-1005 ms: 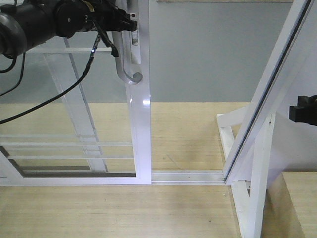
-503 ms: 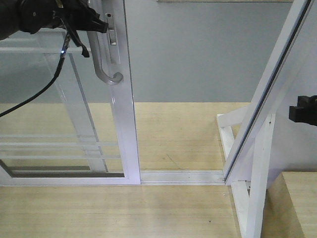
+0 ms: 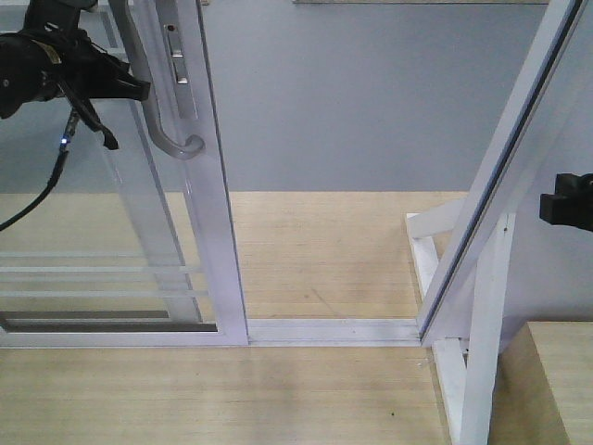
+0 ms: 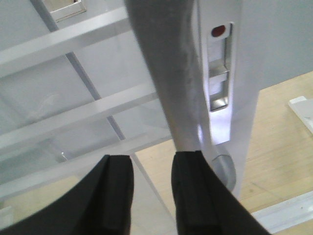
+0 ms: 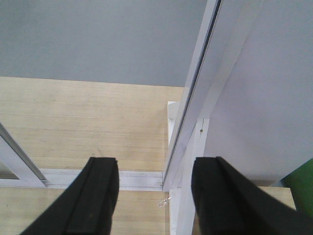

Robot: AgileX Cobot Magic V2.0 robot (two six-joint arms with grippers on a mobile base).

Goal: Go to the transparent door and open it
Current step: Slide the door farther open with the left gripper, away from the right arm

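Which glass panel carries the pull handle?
The sliding transparent door on the left, its curved silver-grey handle on the right-hand stile beside the left claw. The slanted framed panel on the right shows no handle.

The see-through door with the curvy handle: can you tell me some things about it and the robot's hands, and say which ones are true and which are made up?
1. The left gripper is at the curved handle. True.
2. The right gripper is holding the handle. False: it is open with nothing in it, near the white outer frame.
3. The transparent door is fully shut against the outer frame. False: a wide gap shows between them along the floor track.
4. Thin white bars cross the glass. True.
5. The floor is red carpet. False: it is light wood.
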